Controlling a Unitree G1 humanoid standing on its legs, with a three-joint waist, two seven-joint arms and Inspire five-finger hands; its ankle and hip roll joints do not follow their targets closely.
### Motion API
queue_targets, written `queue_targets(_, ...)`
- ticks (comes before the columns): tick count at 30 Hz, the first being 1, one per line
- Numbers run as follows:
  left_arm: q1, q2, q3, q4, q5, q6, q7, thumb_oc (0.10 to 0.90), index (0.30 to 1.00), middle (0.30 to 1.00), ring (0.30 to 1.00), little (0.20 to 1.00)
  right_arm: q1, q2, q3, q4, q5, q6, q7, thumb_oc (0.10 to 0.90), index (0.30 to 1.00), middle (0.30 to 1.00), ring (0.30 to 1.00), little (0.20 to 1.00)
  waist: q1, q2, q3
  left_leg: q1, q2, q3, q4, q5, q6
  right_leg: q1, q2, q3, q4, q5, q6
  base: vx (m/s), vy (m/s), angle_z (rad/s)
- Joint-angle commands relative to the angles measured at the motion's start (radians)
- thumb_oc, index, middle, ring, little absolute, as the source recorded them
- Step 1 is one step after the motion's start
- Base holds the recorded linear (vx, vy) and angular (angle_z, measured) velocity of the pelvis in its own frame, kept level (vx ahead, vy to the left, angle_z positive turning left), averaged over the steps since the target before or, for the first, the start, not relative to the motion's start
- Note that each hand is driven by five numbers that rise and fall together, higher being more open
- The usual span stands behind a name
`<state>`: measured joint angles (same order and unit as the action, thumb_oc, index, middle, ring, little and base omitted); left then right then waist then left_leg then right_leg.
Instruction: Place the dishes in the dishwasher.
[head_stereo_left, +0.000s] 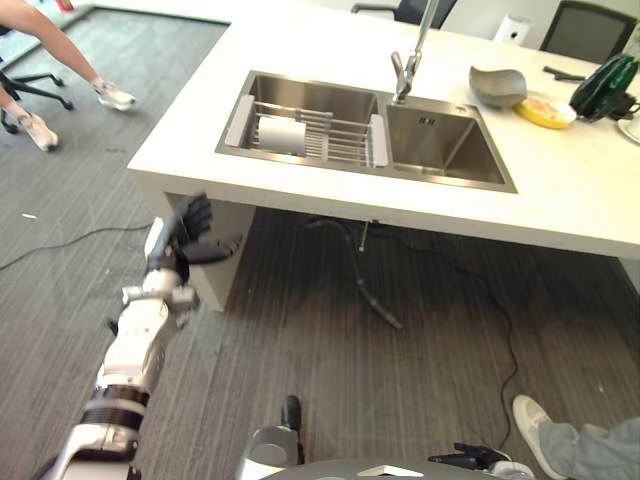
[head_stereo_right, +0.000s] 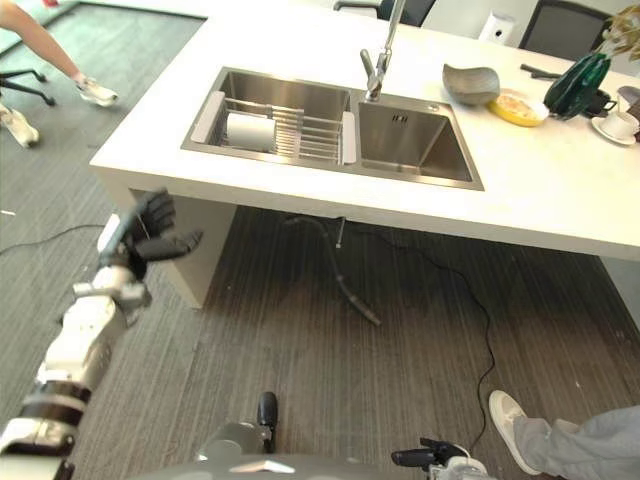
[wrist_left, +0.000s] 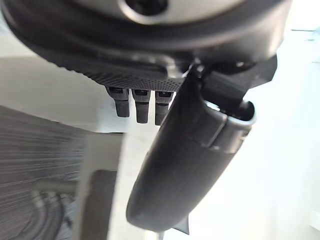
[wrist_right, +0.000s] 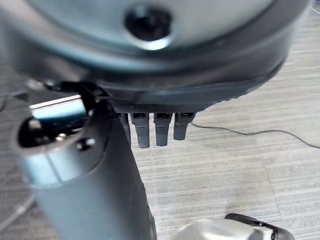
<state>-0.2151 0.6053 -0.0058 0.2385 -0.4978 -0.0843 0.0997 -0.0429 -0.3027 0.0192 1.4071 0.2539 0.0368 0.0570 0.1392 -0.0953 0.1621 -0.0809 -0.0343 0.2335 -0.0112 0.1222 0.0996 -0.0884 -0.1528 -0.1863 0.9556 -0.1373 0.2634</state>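
A white cup lies on its side on the wire rack in the left basin of the steel sink. On the white counter at the far right sit a grey bowl, a yellow plate and a cup on a saucer. My left hand is raised in front of the counter's near left corner, open, fingers spread, holding nothing. My right hand hangs low over the floor, its fingers straight and empty.
A tall faucet stands behind the sink. A dark green object sits beside the plate. A hose and cable trail under the counter. A person's legs are at far left, another person's shoe at lower right. Office chairs stand behind.
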Motion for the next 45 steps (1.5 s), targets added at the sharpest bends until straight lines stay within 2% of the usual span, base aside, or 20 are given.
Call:
queue_targets(1,-0.113,0.037,0.029,-0.172,0.051,-0.125,0.011,0.800,0.900,0.900,0.900,0.900,0.009,-0.052,-0.010,0.039,-0.041,0.027,0.021,0.800,0.900,0.900,0.900,0.900,0.010,0.102,0.007,0.019,0.037,-0.025,-0.056,-0.071,-0.043,-0.021,0.053,-0.057,-0.202,0.180,-0.016,0.40,0.111,-0.03)
queue_targets(3,-0.140,0.050,0.030,-0.213,0.063,-0.135,0.009,0.800,0.900,0.900,0.900,0.900,0.028,-0.053,-0.012,0.049,-0.032,0.030,0.031,0.800,0.900,0.900,0.900,0.900,-0.011,0.107,0.011,0.055,0.026,-0.055,-0.043,-0.094,-0.053,-0.008,0.003,-0.089,-0.378,0.115,-0.052,0.33,-0.097,0.47)
queue_targets(4,-0.173,0.070,0.023,-0.263,0.053,-0.153,-0.003,0.800,0.900,0.900,0.900,0.900,0.036,-0.060,-0.009,0.036,-0.033,0.027,0.034,0.800,0.900,0.900,0.900,0.900,-0.025,0.116,0.010,0.073,0.025,-0.091,-0.037,-0.116,-0.078,-0.016,-0.023,-0.087,-0.624,0.070,-0.091,0.42,-0.225,0.91)
queue_targets(5,-0.185,0.071,0.014,-0.262,0.041,-0.166,-0.005,0.800,0.900,0.900,0.900,0.900,0.039,-0.066,-0.006,0.030,-0.028,0.029,0.035,0.800,0.900,0.900,0.900,0.900,-0.032,0.113,0.009,0.087,0.017,-0.113,-0.045,-0.128,-0.090,-0.022,-0.037,-0.046,-0.744,0.087,-0.088,0.43,-0.217,0.70)
queue_targets(6,-0.189,0.089,0.014,-0.245,0.053,-0.167,0.000,0.800,0.900,0.900,0.900,0.900,0.041,-0.075,0.006,0.024,-0.032,0.027,0.040,0.800,0.900,0.900,0.900,0.900,-0.046,0.116,0.010,0.097,0.009,-0.137,-0.047,-0.131,-0.098,-0.025,-0.030,0.013,-0.808,0.124,-0.079,0.21,-0.091,0.75)
queue_targets(7,-0.189,0.089,0.015,-0.245,0.053,-0.168,0.000,0.800,0.900,0.900,0.900,0.900,0.041,-0.075,0.006,0.024,-0.032,0.027,0.040,0.800,0.900,0.900,0.900,0.900,-0.046,0.116,0.009,0.094,0.009,-0.137,-0.046,-0.128,-0.098,-0.025,-0.029,0.012,-0.814,0.130,-0.079,0.26,-0.097,0.85)
queue_targets(8,-0.223,0.049,-0.017,-0.251,0.049,-0.178,0.002,0.800,0.900,0.900,0.900,0.900,0.040,-0.068,0.008,0.025,-0.021,0.034,0.045,0.800,0.900,0.900,0.900,0.900,-0.043,0.097,-0.009,0.109,-0.008,-0.136,-0.039,-0.156,-0.100,0.002,-0.041,0.011,-0.849,0.145,-0.067,0.16,-0.071,0.95)
queue_targets(10,-0.225,0.049,-0.019,-0.249,0.050,-0.179,0.002,0.800,0.900,0.900,0.900,0.900,0.041,-0.068,0.007,0.025,-0.021,0.034,0.045,0.800,0.900,0.900,0.900,0.900,-0.043,0.098,-0.008,0.109,-0.008,-0.138,-0.037,-0.156,-0.100,0.006,-0.041,0.009,-0.853,0.147,-0.067,0.20,-0.118,0.52)
queue_targets(11,-0.225,-0.006,-0.047,-0.252,0.044,-0.167,-0.031,0.800,0.900,0.900,0.900,0.900,0.041,-0.065,-0.004,0.026,-0.004,0.032,0.054,0.800,0.900,0.900,0.900,0.900,-0.058,0.103,-0.035,0.121,0.005,-0.166,-0.023,-0.166,-0.124,0.050,-0.026,-0.019,-0.896,0.157,-0.077,0.31,-0.223,0.09)
queue_targets(16,-0.211,-0.023,-0.074,-0.203,0.010,-0.156,-0.061,0.800,0.900,0.900,0.900,0.900,0.029,-0.091,0.006,0.009,0.002,0.021,0.039,0.800,0.900,0.900,0.900,0.900,-0.079,0.107,-0.054,0.130,0.033,-0.183,0.005,-0.178,-0.155,0.126,0.005,-0.056,-0.982,0.160,-0.101,0.20,-0.156,0.41)
queue_targets(24,-0.186,-0.052,-0.090,-0.092,-0.008,-0.132,-0.059,0.800,0.900,0.900,0.900,0.900,0.039,-0.082,0.032,-0.005,0.009,0.015,0.032,0.800,0.900,0.900,0.900,0.900,-0.089,0.109,-0.070,0.177,0.065,-0.181,-0.019,-0.175,-0.179,0.194,0.038,-0.080,-1.043,0.144,-0.116,0.12,-0.057,0.00)
queue_targets(31,-0.212,-0.039,-0.123,-0.039,0.094,-0.131,-0.035,0.800,0.900,0.900,0.900,0.900,0.056,-0.062,0.053,0.012,-0.013,0.018,0.035,0.800,0.900,0.900,0.900,0.900,-0.097,0.103,-0.083,0.194,0.068,-0.174,-0.042,-0.170,-0.181,0.203,0.046,-0.071,-1.043,0.133,-0.116,0.05,-0.006,0.05)
queue_targets(35,-0.225,-0.033,-0.141,-0.031,0.124,-0.127,-0.025,0.800,0.900,0.900,0.900,0.900,0.064,-0.049,0.054,0.013,-0.014,0.020,0.035,0.800,0.900,0.900,0.900,0.900,-0.105,0.101,-0.081,0.197,0.074,-0.177,-0.049,-0.167,-0.182,0.200,0.055,-0.069,-1.015,0.115,-0.129,0.03,-0.047,0.04)
queue_targets(37,-0.236,-0.043,-0.161,-0.007,0.119,-0.122,-0.029,0.800,0.900,0.900,0.900,0.900,0.074,-0.040,0.055,0.002,-0.011,0.018,0.035,0.800,0.900,0.900,0.900,0.900,-0.117,0.104,-0.073,0.190,0.090,-0.185,-0.043,-0.162,-0.197,0.170,0.065,-0.066,-0.960,0.086,-0.148,0.04,-0.106,0.06)
queue_targets(39,-0.241,-0.045,-0.167,0.005,0.112,-0.122,-0.034,0.800,0.900,0.900,0.900,0.900,0.080,-0.039,0.057,0.001,-0.010,0.019,0.035,0.800,0.900,0.900,0.900,0.900,-0.123,0.104,-0.074,0.184,0.096,-0.188,-0.018,-0.172,-0.204,0.169,0.069,-0.067,-0.957,0.077,-0.155,0.04,-0.096,0.10)
queue_targets(41,-0.253,-0.044,-0.161,0.017,0.090,-0.118,-0.034,0.800,0.900,0.900,0.900,0.900,0.071,-0.053,0.061,-0.001,-0.016,0.019,0.026,0.800,0.900,0.900,0.900,0.900,-0.121,0.095,-0.041,0.084,0.089,-0.185,0.254,-0.157,-0.224,0.185,0.072,-0.062,-0.957,0.062,-0.176,-0.01,-0.128,0.12)
queue_targets(43,-0.263,-0.034,-0.155,0.025,0.079,-0.121,-0.030,0.800,0.900,0.900,0.900,0.900,0.054,-0.070,0.061,-0.008,-0.003,0.020,0.018,0.800,0.900,0.900,0.900,0.900,-0.106,0.090,-0.013,-0.022,0.085,-0.206,0.440,-0.113,-0.233,0.198,0.071,-0.060,-0.959,0.058,-0.191,-0.03,-0.063,0.11)
queue_targets(44,-0.264,-0.034,-0.155,0.025,0.079,-0.121,-0.030,0.800,0.900,0.900,0.900,0.900,0.054,-0.070,0.061,-0.008,-0.003,0.020,0.018,0.800,0.900,0.900,0.900,0.900,-0.107,0.091,-0.014,-0.024,0.086,-0.207,0.441,-0.114,-0.233,0.198,0.072,-0.061,-0.959,0.058,-0.191,0.07,-0.003,-0.19)
queue_targets(45,-0.265,-0.029,-0.152,0.021,0.071,-0.122,-0.025,0.800,0.900,0.900,0.900,0.900,0.052,-0.078,0.054,-0.006,0.004,0.022,0.007,0.800,0.900,0.900,0.900,0.900,-0.091,0.088,-0.007,-0.080,0.082,-0.229,0.416,-0.116,-0.226,0.217,0.068,-0.054,-0.973,0.050,-0.186,0.18,0.102,-0.21)
